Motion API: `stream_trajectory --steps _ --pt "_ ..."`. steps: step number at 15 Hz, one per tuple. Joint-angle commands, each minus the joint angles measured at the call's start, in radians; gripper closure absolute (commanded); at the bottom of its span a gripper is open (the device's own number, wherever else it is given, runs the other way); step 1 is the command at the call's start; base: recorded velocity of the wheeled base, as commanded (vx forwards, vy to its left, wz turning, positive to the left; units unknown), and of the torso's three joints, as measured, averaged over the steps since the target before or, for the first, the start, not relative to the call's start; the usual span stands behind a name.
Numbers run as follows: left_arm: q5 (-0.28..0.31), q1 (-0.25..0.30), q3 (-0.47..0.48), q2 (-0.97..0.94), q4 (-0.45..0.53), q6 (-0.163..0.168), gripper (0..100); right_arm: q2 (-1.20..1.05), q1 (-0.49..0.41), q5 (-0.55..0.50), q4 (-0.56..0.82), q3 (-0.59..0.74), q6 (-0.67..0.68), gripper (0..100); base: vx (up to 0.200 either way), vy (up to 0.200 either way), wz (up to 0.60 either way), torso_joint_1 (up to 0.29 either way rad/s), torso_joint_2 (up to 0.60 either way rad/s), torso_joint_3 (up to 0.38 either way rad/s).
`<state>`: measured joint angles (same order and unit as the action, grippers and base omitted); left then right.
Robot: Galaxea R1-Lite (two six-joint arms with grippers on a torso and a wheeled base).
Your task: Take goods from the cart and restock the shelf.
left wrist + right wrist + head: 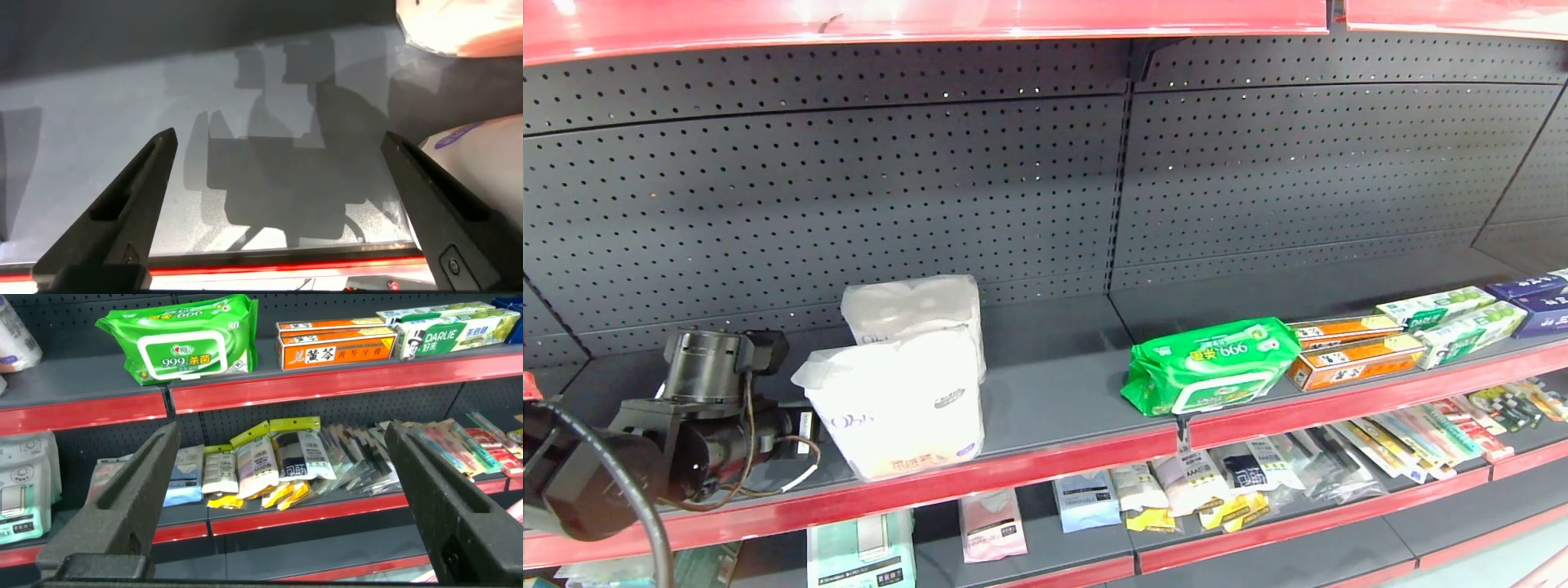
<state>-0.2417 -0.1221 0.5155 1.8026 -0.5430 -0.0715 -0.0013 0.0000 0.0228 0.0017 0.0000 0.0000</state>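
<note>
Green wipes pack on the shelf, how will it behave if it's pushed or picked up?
The green wipes pack looks like a soft film pouch, so it would probably dent and sag when gripped. It lies flat on the shelf, so a push should slide it, not tip it. Its glossy wrap may be slippery.

Location type: retail shop aisle. Indicators:
- Tiered metal shelf (1054, 392) units with red front rails (1339, 400) and perforated dark back panels (849, 188).
- Packaged stock faced outward: white tissue packs (898, 408), a green wet-wipe pack (1209, 363) and boxed toothpaste (1462, 322).
- Small carded packets (270, 461) on the tier below.
</note>
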Motion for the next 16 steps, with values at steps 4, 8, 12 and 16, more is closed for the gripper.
stream_trajectory --steps 4,8,12,16 --pt "-0.001 0.001 -0.002 -0.003 0.000 -0.002 0 0.001 0.002 0.000 0.000 0.000 0.000 0 0.000 0.000 0.00 0.000 0.00 0.000" --pt "-0.002 0.018 -0.012 -0.032 0.005 0.001 0 0.001 0.000 0.000 0.000 0.000 0.000 0 0.000 0.000 0.00 0.000 0.00 0.000" --pt "0.053 0.179 -0.071 -0.299 0.113 0.110 0 0.001 0.000 0.000 0.000 0.000 0.000 0 0.000 0.000 0.00 0.000 0.00 0.000" --pt "0.248 0.243 -0.183 -0.951 0.488 0.174 0 0.001 0.000 0.000 0.000 0.000 0.000 0 0.000 0.000 0.00 0.000 0.00 0.000"
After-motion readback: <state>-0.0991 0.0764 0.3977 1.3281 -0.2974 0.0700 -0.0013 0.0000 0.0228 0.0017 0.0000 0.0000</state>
